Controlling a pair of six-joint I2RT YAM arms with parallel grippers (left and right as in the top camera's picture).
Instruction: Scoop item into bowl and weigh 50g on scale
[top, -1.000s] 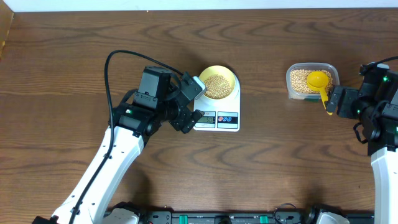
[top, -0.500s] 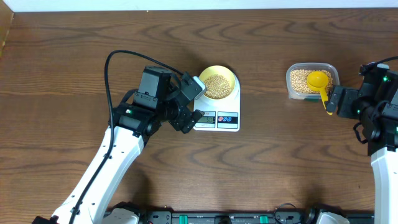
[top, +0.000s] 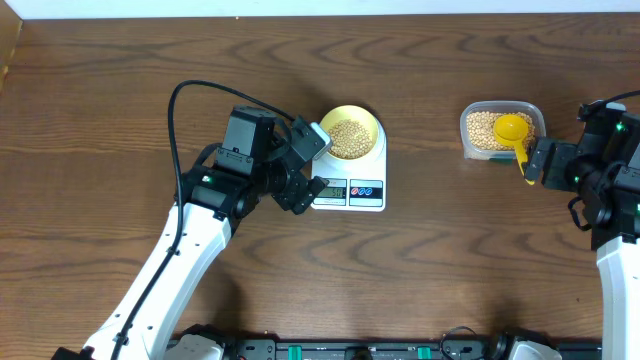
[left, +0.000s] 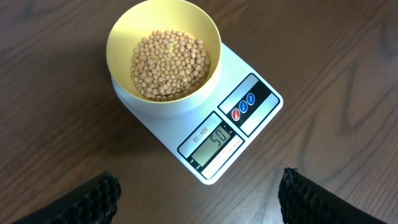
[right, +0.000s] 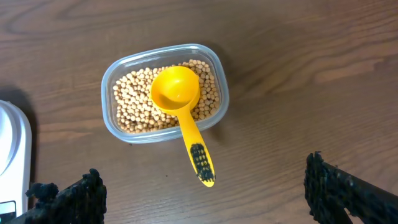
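Note:
The pale yellow-green bowl (top: 351, 134) (left: 164, 57) sits on the white scale (top: 349, 189) (left: 229, 127) and holds tan beans (left: 169, 65). The scale's display reads about 50. My left gripper (top: 300, 170) (left: 199, 198) is open and empty, just left of the scale. More beans fill the clear tub (top: 501, 131) (right: 163, 92), with the yellow scoop (top: 515, 134) (right: 183, 115) resting in it, handle over the rim. My right gripper (top: 540, 163) (right: 205, 193) is open and empty, right of the tub near the scoop's handle.
The brown wood table (top: 420, 270) runs under everything. A black cable (top: 200, 95) loops above my left arm. The scale's edge shows at the left of the right wrist view (right: 12, 149).

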